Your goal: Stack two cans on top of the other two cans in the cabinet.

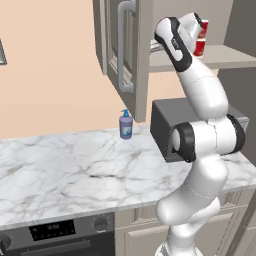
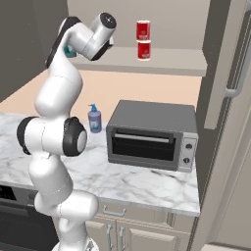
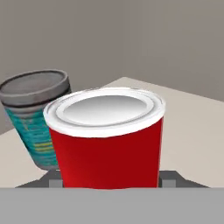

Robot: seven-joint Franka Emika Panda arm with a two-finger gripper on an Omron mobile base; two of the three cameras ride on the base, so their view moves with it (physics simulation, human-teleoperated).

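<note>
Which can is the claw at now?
Look to the cabinet shelf above the toaster oven. Left of the two stacked red cans, behind the arm, a red can sits between the claw's fingers. Beside it stands a teal can with a grey lid.

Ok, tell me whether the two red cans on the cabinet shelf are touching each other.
Touching. The right base view shows the upper red can resting directly on the lower red can, no gap between them, on the shelf.

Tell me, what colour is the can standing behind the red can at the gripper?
Teal, with a grey lid; the hand view shows it best.
</note>
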